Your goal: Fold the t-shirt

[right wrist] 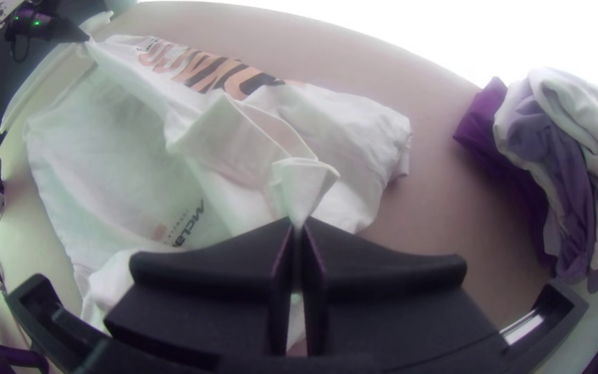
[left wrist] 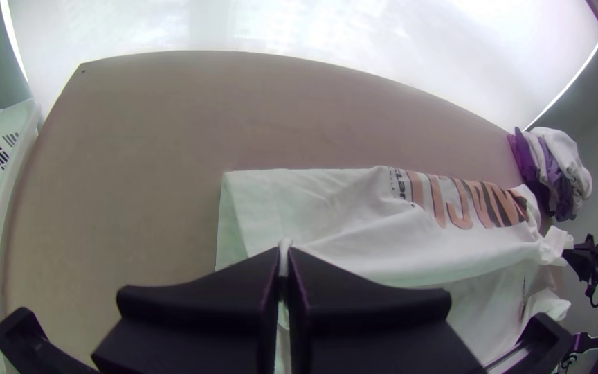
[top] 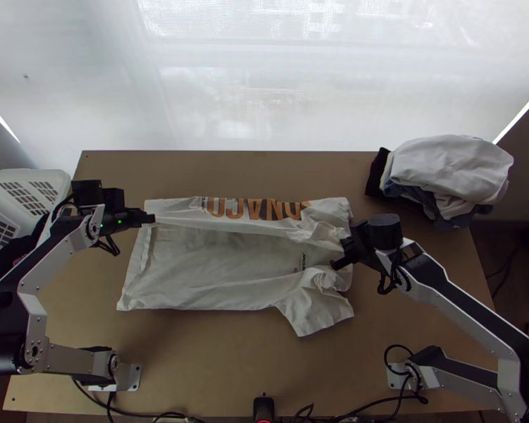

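The white t-shirt [top: 215, 264] lies across the middle of the table, its far part with orange lettering folded over toward the near side. At the shirt's left end my left gripper [top: 150, 218] is shut on an edge of the raised fabric; in the left wrist view a bit of cloth pokes up between the left gripper's tips [left wrist: 284, 253]. My right gripper [top: 343, 254] is at the shirt's right end, by the collar and sleeve. In the right wrist view, the right gripper [right wrist: 297, 225] pinches a bunched fold of the shirt [right wrist: 112, 159]. A sleeve spreads toward the near side.
A pile of folded clothes [top: 451, 173] sits at the table's far right corner. A white basket [top: 25, 190] with dark cloth stands off the left edge. Bare wood [top: 229, 352] lies between the shirt and the near edge, where cables run.
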